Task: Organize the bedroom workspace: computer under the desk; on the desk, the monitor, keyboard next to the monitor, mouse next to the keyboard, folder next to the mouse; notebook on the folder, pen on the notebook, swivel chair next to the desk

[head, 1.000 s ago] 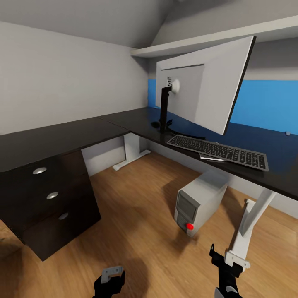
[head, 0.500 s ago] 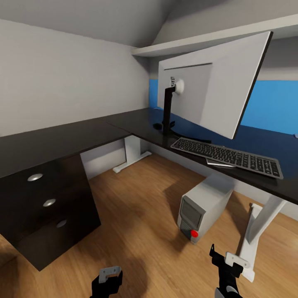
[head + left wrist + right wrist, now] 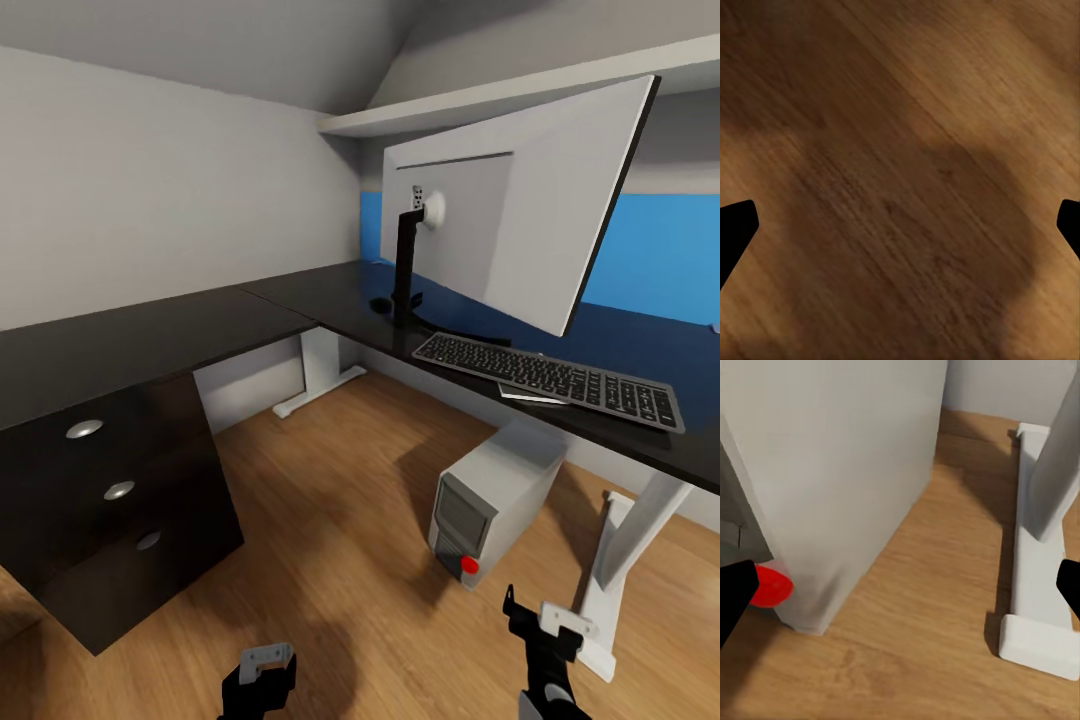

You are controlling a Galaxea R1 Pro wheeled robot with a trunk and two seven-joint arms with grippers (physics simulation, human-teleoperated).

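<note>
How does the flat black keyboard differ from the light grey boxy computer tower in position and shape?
The flat black keyboard lies on top of the glossy black desk, while the light grey boxy computer tower stands on the wooden floor beneath it. The keyboard is thin and wide; the tower is tall and boxy. The tower has a red light on its front; the keyboard shows none. Both are rectangular.

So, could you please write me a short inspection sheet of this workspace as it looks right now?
Surface: desk, glossy black, L-shaped.
Job's things: monitor and keyboard on the desk, a small dark item, maybe the mouse, by the stand; computer on the floor beneath.
Clutter: flat item under the keyboard.
Grippers: left gripper and right gripper low, open, empty.
Cables: nothing seen.
Surroundings: wood floor, blue wall panel.
</note>
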